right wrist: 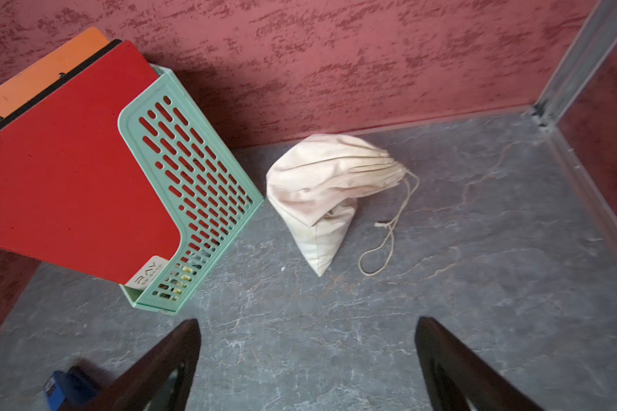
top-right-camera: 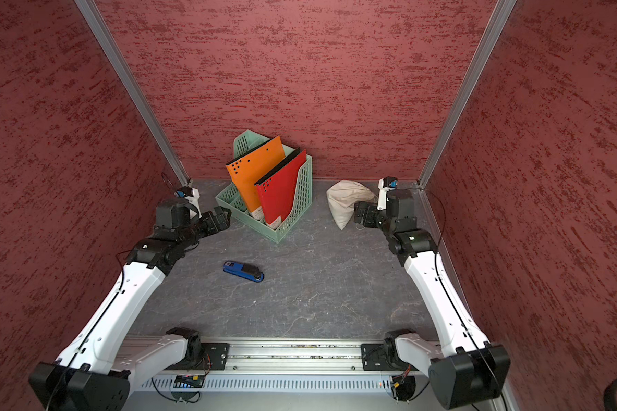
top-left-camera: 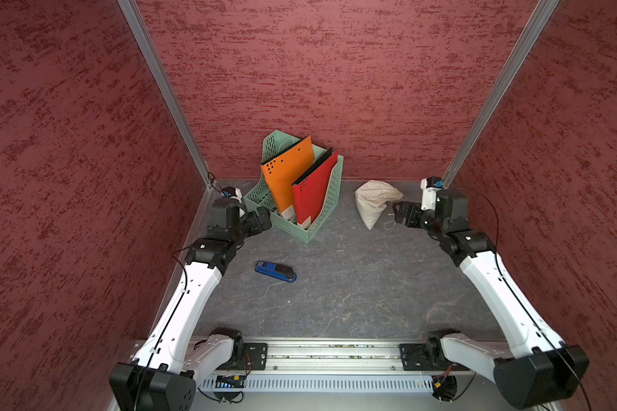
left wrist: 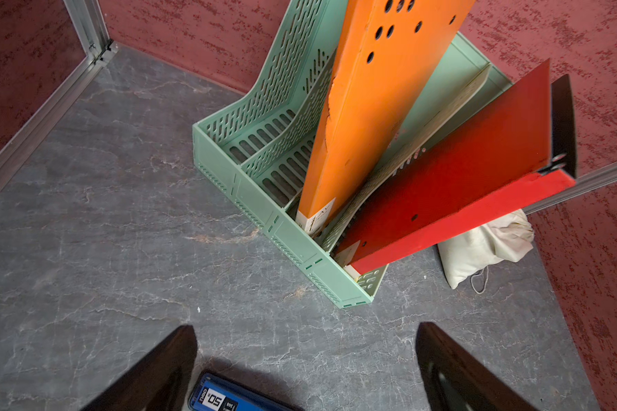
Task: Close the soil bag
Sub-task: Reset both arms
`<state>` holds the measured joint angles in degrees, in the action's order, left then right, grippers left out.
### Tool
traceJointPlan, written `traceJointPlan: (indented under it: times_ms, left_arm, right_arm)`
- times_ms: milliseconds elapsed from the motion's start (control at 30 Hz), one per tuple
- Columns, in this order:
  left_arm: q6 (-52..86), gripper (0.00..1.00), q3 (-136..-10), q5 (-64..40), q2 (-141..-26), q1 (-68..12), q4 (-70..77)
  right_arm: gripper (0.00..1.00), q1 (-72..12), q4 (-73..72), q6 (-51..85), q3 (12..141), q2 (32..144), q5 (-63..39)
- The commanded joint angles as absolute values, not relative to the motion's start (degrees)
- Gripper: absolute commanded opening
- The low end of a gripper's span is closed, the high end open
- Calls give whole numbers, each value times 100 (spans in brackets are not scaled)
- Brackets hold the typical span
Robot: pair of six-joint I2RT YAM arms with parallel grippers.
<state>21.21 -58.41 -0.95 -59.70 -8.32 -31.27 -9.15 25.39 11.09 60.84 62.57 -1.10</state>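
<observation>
The soil bag [top-left-camera: 374, 203] [top-right-camera: 346, 201] is a cream cloth sack slumped on the grey floor near the back wall, to the right of the file rack. Its neck is gathered tight and points toward the right arm. Its thin cord [right wrist: 389, 231] trails from the neck in a loose loop on the floor. My right gripper [top-left-camera: 398, 211] [right wrist: 307, 323] hovers just right of the bag [right wrist: 328, 192], open, with nothing between its fingers. My left gripper [top-left-camera: 268, 217] [left wrist: 305, 327] is open and empty beside the rack's left front corner, far from the bag [left wrist: 485, 245].
A mint-green file rack [top-left-camera: 330, 199] holds an orange folder [top-left-camera: 289, 174] and a red folder [top-left-camera: 312, 195] at the back centre. A blue stapler [top-left-camera: 275, 272] lies on the floor in front of the left arm. Red walls enclose three sides.
</observation>
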Motion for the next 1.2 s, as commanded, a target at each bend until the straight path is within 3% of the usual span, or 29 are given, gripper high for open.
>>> traceJointPlan:
  times_ms: [0,200,600,900,1167]
  left_arm:
    - [2136,100,-5680,-27,-5897,-771,-2815]
    - [1964,100,-5431,-26,-5898,-631,-2649]
    - [1528,100,-4375,-232,-5872,36,-1483]
    - [829,100,-3358,-447,-5810,569,170]
    - [307,100,-2465,-753,-6631,681,2458]
  right_arm:
    - [98,-880,1859,472,5398,6001,528]
    - [98,-876,654,407,4198,5694,747]
    - [98,-845,-1750,-109,3453,7058,1090]
    - [98,-700,-2529,-116,3203,7707,1155]
    - [98,-695,-2797,-148,3105,8004,1064]
